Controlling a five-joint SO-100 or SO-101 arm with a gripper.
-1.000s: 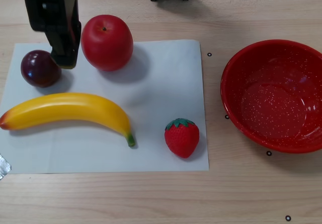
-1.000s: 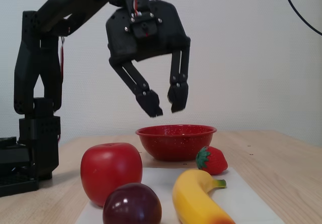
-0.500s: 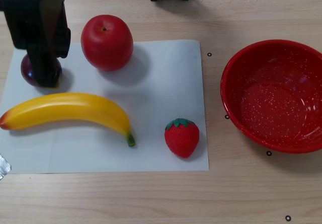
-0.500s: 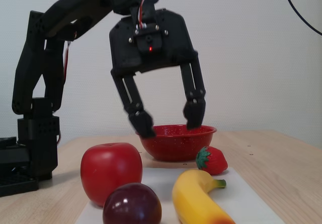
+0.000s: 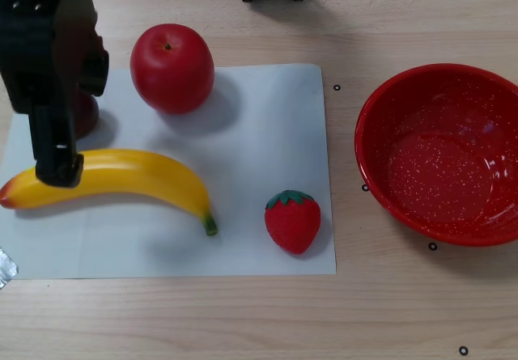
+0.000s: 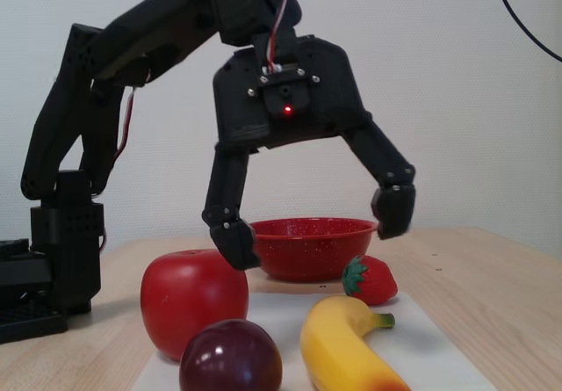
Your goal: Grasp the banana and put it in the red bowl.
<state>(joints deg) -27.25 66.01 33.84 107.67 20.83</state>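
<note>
- Claw hangs with its black jaws spread wide, holding nothing, above the fruit in the fixed view; a small red light glows on its housing.
- Banana lies on a white sheet on the table; in the other view a black finger overlaps it near the orange-red end.
- Red apple, a strawberry and a dark plum share the sheet.
- Red bowl, speckled white, sits empty on the bare table, right of the sheet in the other view, apart from the banana.
- No readable writing or labels.
</note>
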